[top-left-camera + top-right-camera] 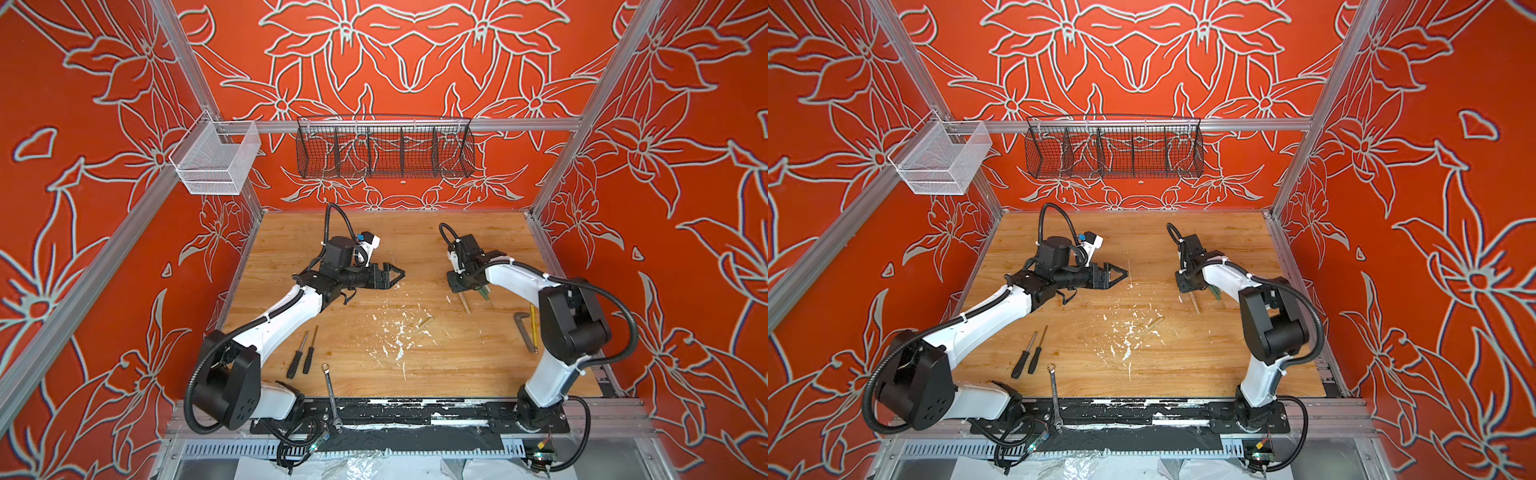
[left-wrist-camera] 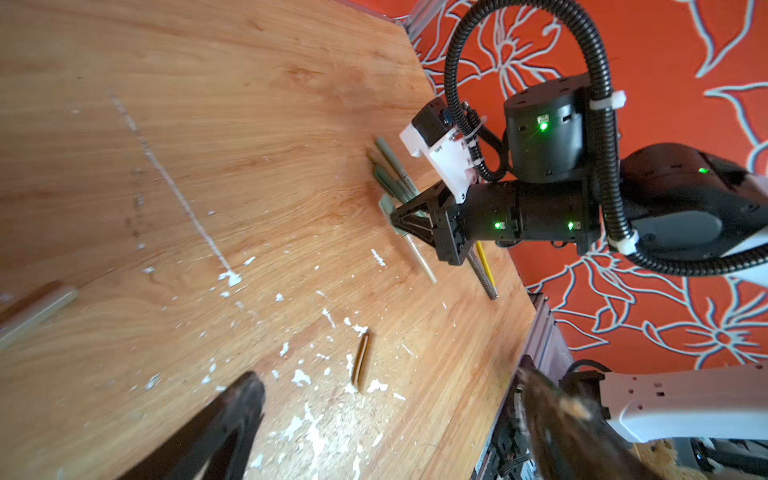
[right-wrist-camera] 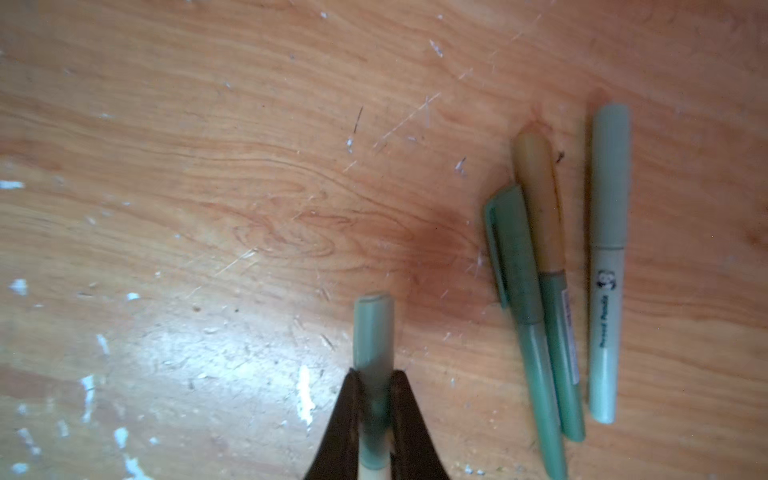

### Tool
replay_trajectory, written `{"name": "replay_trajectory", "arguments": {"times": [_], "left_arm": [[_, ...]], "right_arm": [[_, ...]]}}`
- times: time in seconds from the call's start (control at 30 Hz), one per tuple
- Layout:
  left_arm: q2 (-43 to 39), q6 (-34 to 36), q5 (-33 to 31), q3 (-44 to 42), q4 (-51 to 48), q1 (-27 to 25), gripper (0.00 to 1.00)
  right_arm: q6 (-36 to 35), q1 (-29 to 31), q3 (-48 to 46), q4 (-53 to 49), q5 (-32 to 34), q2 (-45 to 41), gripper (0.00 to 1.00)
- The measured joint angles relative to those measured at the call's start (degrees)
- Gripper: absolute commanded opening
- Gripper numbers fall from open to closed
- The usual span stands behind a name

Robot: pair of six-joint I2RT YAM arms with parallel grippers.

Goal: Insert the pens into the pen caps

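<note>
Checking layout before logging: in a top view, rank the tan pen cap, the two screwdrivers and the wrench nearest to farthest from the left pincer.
From the left pincer:
1. tan pen cap, just in front of it, mid-table
2. screwdrivers, front left
3. wrench, lying across the front edge

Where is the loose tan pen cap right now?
In both top views the tan pen cap lies alone near the middle of the table, at the right edge of the white paint flecks.
</note>
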Motion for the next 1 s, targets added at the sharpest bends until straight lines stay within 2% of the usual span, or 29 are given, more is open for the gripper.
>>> {"name": "replay_trajectory", "arguments": {"times": [0.1, 0.17, 0.2, 0.3, 0.43, 0.63, 0.77, 1.0], "left_arm": [[-2.6, 0.0, -3.1, -1.0, -4.0, 0.9, 0.97], [-4.3, -0.3, -5.7, -1.6, -6.5, 1.6, 0.97], [-5.2, -0.6, -7.2, -1.8, -7.9, 2.0, 0.97], [-8.3, -1.8, -12.0, -3.0, -11.8, 4.0, 0.97], [-13.2, -3.5, -17.2, -5.9, -16.3, 8.3, 0.97], [-19.8, -4.3, -22.3, -8.7, -23.1, 13.1, 0.97], [-23.7, -4.1, -23.3, -9.3, -26.5, 14.9, 0.97], [-28.5, -2.5, -23.3, -9.3, -30.6, 16.8, 0.97]], "right_arm": [[-2.7, 0.0, 4.2, -3.2, 2.4, 3.6, 0.43], [-4.0, 0.0, 5.6, -4.8, 2.5, 4.5, 0.55], [-4.3, 0.0, 5.9, -5.5, 2.3, 4.5, 0.6], [-5.6, 0.3, 6.6, -6.1, 0.1, 4.3, 0.67], [-7.0, 2.1, 6.6, -5.1, -5.4, 3.6, 0.73], [-10.3, 9.2, 11.1, -3.2, -15.3, 5.1, 0.76], [-12.5, 13.7, 19.7, -2.0, -19.8, 11.7, 0.78], [-15.5, 16.7, 33.7, -3.2, -24.3, 25.7, 0.79]]}}
